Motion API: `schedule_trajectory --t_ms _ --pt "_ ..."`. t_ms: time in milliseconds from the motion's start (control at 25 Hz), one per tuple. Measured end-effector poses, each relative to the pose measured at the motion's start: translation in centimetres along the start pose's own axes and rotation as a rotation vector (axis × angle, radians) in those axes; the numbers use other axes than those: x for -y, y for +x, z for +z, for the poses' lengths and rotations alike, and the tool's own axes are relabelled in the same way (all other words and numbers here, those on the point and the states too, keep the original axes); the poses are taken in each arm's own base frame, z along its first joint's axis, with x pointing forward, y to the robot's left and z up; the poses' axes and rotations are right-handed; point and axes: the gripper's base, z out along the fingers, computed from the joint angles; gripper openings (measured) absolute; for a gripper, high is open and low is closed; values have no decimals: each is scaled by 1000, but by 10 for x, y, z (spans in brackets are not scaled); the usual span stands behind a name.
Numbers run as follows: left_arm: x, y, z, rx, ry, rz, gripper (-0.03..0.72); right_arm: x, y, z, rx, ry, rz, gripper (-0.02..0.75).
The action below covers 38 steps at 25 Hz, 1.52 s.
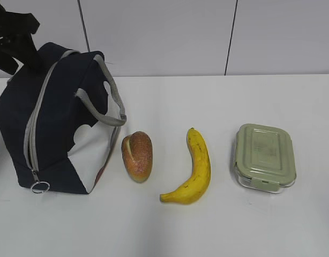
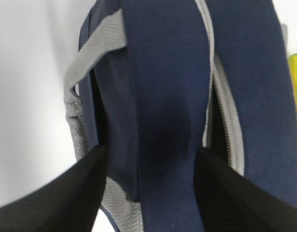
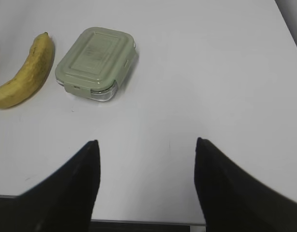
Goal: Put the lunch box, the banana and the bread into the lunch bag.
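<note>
- While nothing is packed yet, all three items sit in a row on the table (image 1: pixel 218 230), at 3 o'clock from the lunch bag (image 1: pixel 52 123).
- Lunch bag: far left in the exterior view, zipper (image 1: pixel 31 134) running roughly 12-to-6, ring pull (image 1: pixel 40 187) at the 6 o'clock end. Zipper looks mostly shut there; left wrist view shows a dark gap beside the zipper tape at the far end, can't tell how far it's open.
- Left gripper (image 2: pixel 148 193): fingers spread, straddling the navy top fabric of the bag near a grey handle (image 2: pixel 85 63). Not clamped on anything I can see. In the exterior view it sits at the bag's 12 o'clock end.
- Right gripper (image 3: pixel 146 183): fingers wide apart, empty, above bare table.
- Key relation: lunch box (image 3: pixel 95 63) lies at about 11 o'clock from the right gripper, well apart; long axis tilted toward 1 o'clock in that view. Banana (image 3: pixel 25 72) is further out at 10 o'clock.
- Bread (image 1: pixel 137 156) just beside the bag's white side panel, long axis 12-to-6; nearer the left arm.
- Judgement: bag needs opening first, left arm is placed for it; right arm is nearer for the lunch box.
</note>
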Motion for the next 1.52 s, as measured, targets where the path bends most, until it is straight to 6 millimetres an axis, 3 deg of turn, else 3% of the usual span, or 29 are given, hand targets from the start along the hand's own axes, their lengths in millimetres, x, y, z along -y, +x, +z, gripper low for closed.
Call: schedule_trajectory --t_ms 200,440,680,840,1520 --pt "-2 -1 8 -23 -6 0 347 0 0 0 0 0 0 456" --pt "-2 -1 8 -23 -7 0 176 0 0 0 0 0 0 457" --pt "-4 -2 19 -62 2 -7 116 0 0 0 0 0 0 456" --pt "-4 -2 27 -83 32 -24 8 0 0 0 0 0 0 456" --pt "9 -3 26 -83 165 -82 1 0 0 0 0 0 0 457"
